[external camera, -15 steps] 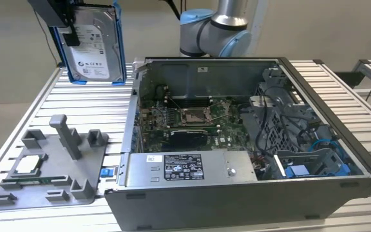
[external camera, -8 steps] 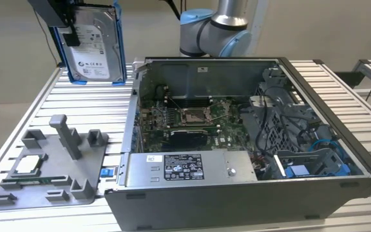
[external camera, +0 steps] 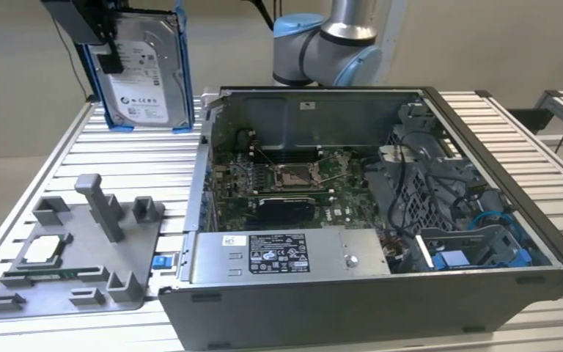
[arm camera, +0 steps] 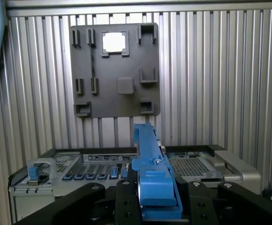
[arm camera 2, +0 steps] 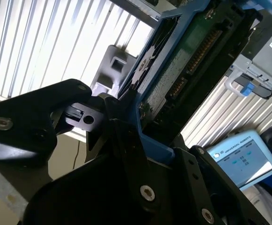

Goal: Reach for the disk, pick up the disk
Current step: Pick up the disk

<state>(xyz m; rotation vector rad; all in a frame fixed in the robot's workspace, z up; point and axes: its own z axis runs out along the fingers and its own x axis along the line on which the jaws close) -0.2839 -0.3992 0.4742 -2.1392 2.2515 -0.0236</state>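
Aloft, end effector [external camera: 96, 33] clamping disk [external camera: 144, 73].

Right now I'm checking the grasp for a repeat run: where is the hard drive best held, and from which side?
By its upper end, from above, as the gripper holds it now: the hard drive hangs upright above the table, the fingers closed across its thin body at the blue rails.
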